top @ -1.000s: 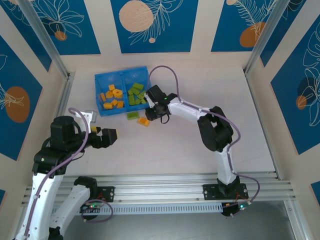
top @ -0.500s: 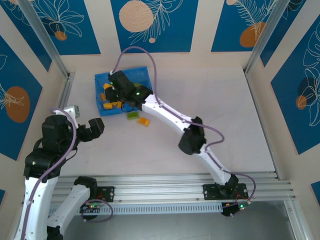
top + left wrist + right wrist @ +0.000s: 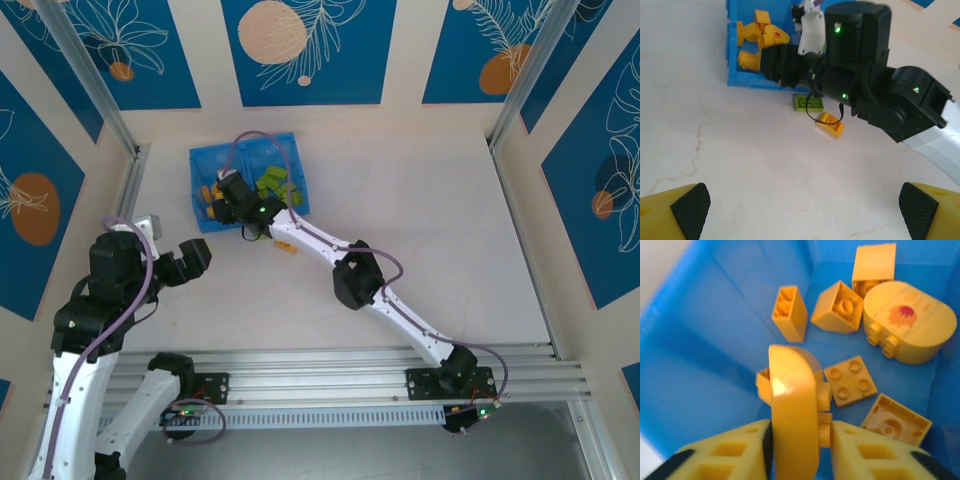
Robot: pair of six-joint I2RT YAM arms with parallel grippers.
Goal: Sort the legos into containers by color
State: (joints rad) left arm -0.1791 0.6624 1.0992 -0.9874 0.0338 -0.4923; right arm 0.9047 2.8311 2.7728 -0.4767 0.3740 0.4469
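The pale table carries everything. The right arm stretches long across it. The left arm stays folded near its own corner.

The blue tray lies directly under the right gripper. Its wall rises just beside the jaws, on the left of the wrist view. The left gripper hangs over bare table with its jaws spread wide and nothing between them.

The right jaws closely flank a rounded orange-yellow brick standing on edge. Whether they grip it or merely bracket it cannot be told.

Beyond those jaws, on the tray floor, lie more orange-yellow bricks. Among them are a big rounded one with a red print and a flat square plate. Across the divider from the jaws, the green bricks fill the other compartment.

Well ahead of the left jaws, a green brick and an orange brick sit on the table just outside the tray.
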